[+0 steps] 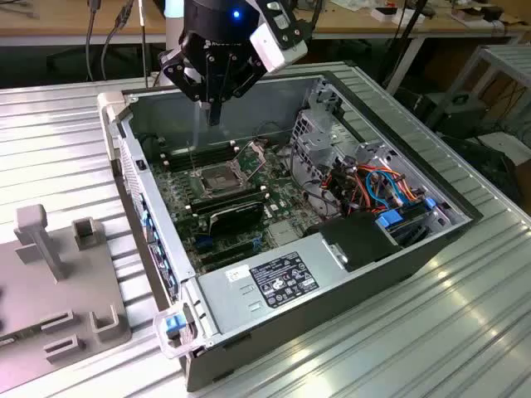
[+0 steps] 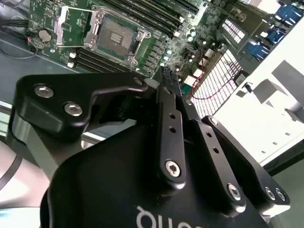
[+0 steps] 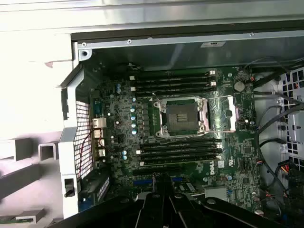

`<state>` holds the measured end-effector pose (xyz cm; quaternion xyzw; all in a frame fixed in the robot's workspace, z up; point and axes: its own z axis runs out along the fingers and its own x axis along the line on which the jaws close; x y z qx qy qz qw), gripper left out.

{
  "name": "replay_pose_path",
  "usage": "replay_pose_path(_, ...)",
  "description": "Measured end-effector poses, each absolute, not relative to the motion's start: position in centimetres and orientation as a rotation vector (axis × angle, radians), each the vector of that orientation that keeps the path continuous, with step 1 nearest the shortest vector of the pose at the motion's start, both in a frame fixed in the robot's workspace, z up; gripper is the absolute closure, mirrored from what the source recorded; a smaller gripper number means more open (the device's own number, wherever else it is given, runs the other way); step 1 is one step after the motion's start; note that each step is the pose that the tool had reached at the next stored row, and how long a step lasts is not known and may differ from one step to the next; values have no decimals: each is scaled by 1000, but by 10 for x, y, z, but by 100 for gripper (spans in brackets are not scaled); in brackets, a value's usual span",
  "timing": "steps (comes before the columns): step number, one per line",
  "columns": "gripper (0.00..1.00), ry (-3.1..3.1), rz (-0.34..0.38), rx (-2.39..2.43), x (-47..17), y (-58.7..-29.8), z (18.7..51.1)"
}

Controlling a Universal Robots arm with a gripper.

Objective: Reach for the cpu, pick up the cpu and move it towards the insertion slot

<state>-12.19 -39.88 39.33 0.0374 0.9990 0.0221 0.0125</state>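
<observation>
While below claw (image 1: 214,118), insertion slot (image 1: 217,177) uncovered.

One insertion slot (image 3: 183,118), one computer case (image 1: 166,112), one gripper (image 1: 214,120).

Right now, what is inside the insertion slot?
The insertion slot shows a bare dark square centre, its hinged frame plate swung open beside it. Nothing covers it in the first wrist view.

Insertion slot (image 1: 217,177) unobstructed (cables (image 1: 373,184) aside)
</observation>
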Motion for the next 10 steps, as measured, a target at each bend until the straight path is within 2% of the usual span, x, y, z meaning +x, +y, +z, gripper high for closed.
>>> replay_pose_path(10,89,3114,69,117,-126,-399,393)
